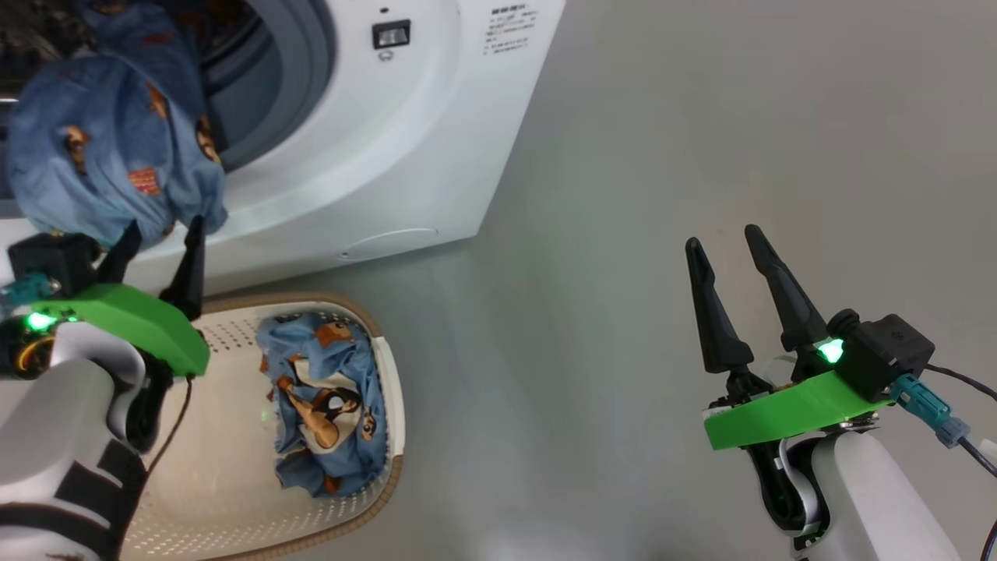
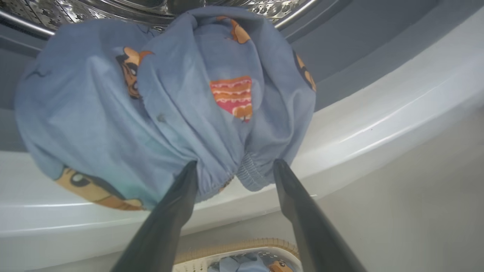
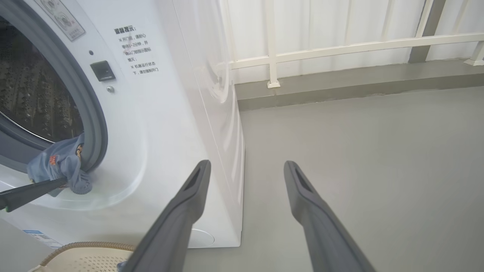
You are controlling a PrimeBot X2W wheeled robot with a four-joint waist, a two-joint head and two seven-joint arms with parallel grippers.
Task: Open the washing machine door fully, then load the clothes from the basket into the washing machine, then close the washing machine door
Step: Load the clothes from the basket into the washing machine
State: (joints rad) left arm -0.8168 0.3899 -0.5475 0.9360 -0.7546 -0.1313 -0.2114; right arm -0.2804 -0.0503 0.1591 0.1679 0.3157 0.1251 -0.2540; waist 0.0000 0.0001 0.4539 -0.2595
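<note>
I see grey floor (image 1: 662, 156), white railing (image 3: 340, 49), printed notice (image 3: 138, 49) on the washing machine (image 1: 436, 117) too small to read, clothes (image 1: 109, 148) hanging from its drum mouth, more in the basket (image 1: 393, 405), left gripper (image 2: 235, 163) jaws wide at the hem, right gripper (image 1: 723, 237) jaws wide, empty.

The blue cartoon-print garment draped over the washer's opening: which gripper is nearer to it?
Left. The left gripper is right below the blue cartoon-print garment, jaws open at its hem. The right gripper hangs open over grey floor, far off to the side.
</note>
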